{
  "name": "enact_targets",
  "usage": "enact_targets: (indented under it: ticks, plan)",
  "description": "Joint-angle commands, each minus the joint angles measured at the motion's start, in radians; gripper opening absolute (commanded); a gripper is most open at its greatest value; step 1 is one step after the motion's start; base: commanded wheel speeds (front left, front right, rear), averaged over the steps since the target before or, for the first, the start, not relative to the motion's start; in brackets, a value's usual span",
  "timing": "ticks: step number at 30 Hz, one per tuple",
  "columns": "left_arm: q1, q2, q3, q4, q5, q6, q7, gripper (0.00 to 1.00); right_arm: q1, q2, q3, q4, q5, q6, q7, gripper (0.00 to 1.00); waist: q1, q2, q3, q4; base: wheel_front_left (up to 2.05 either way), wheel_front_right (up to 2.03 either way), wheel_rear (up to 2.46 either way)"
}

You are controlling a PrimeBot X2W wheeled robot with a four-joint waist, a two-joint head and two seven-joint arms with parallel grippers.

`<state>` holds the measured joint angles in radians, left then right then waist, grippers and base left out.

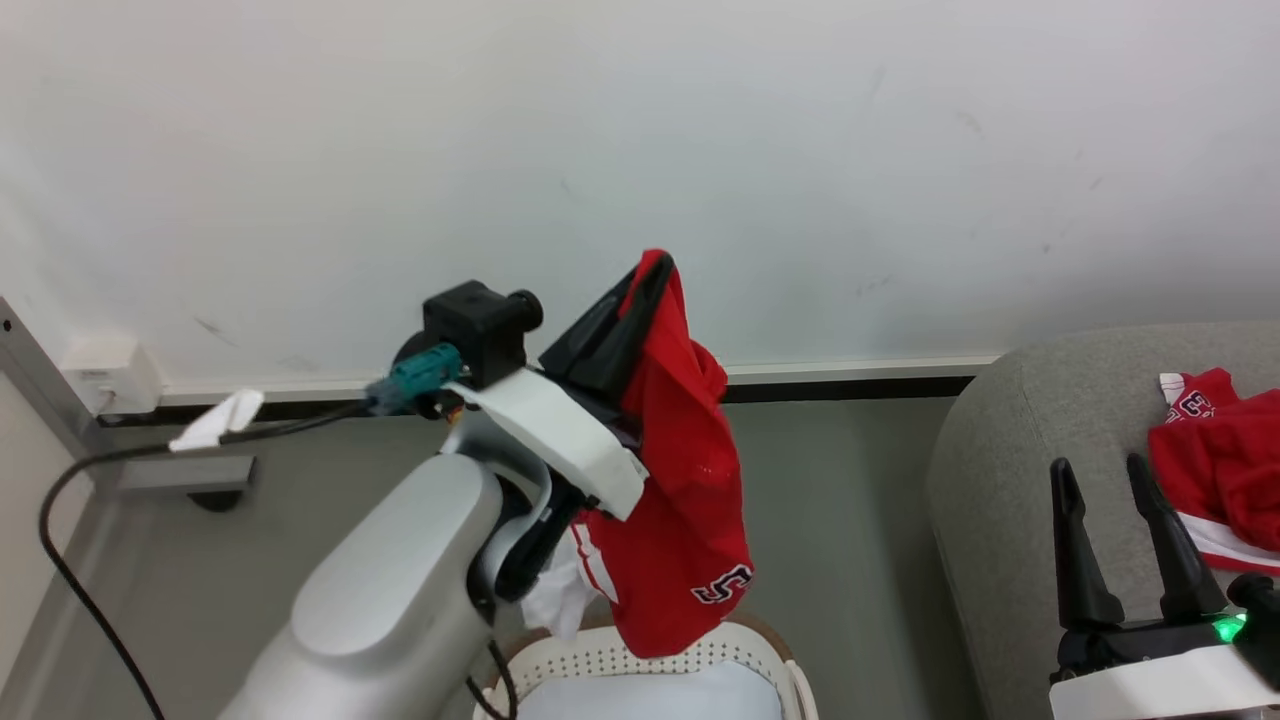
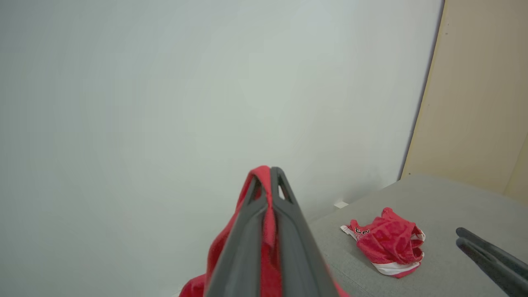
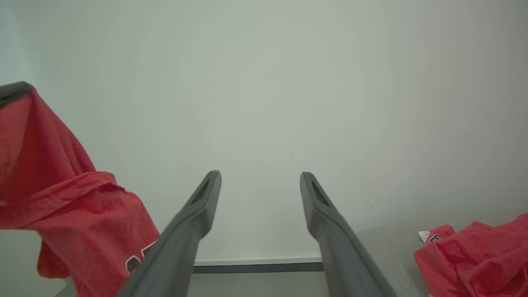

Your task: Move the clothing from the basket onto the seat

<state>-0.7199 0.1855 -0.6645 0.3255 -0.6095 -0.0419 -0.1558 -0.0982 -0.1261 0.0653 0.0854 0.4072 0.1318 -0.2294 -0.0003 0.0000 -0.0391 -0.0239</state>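
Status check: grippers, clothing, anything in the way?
Left gripper shut on red garment, above basket. Right gripper open, empty. Second garment on sofa. No obstacle seen toward sofa.

Seat (image 1: pixel 1000 470): light-grey upholstery, rounded corner, at right of head view, stands on floor (image 1: pixel 840 520).
On seat: 1 crumpled red garment (image 1: pixel 1215 460), lying directly on cushion near its back corner. White trim along lower edge, black-and-white lettering on corner nearest wall, too small to read.
Floor: smooth grey, meets wall at pale skirting (image 1: pixel 860 368) over dark strip.
On floor: Basket (image 1: pixel 610 658) at bottom centre, left of seat, apart from it. White perforated wall, tan rim, pale lining (image 1: pixel 650 700) inside.
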Motion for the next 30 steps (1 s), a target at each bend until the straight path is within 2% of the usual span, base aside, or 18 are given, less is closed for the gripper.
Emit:
enact_targets:
  ticks: [1, 12, 21, 26, 30]
  plan:
    - [-0.017, 0.015, 0.013, -0.028, -0.01, 0.011, 0.005, 0.0, 0.011, -0.002, 0.009, 0.007, 0.008, -0.002, -0.004, 1.0, 0.0003, 0.0, -0.002, 0.001, 0.0, 0.0, 0.0]
    - [0.008, 0.063, 0.036, -0.154, -0.024, 0.059, 0.055, 0.0, -0.01, -0.008, 0.09, 0.04, 0.044, -0.002, -0.007, 1.0, 0.0003, 0.0, 0.002, 0.005, 0.0, 0.0, 0.0]
    - [0.019, 0.056, 0.018, -0.192, -0.023, 0.057, 0.054, 0.0, -0.109, -0.057, 0.322, 0.084, 0.071, -0.002, 0.041, 1.0, 0.0003, 0.0, 0.002, 0.023, 0.0, 0.0, 0.0]
    - [0.004, 0.04, -0.013, -0.217, -0.014, 0.037, 0.061, 0.0, -0.201, -0.077, 0.461, 0.174, 0.04, -0.002, 0.038, 1.0, 0.0003, 0.0, -0.003, 0.05, 0.0, 0.0, 0.0]
    - [-0.001, 0.021, -0.039, -0.225, -0.015, 0.03, 0.066, 0.0, -0.279, -0.053, 0.54, 0.283, 0.039, -0.002, 0.022, 1.0, 0.0003, 0.0, -0.009, 0.08, 0.0, 0.0, 0.0]
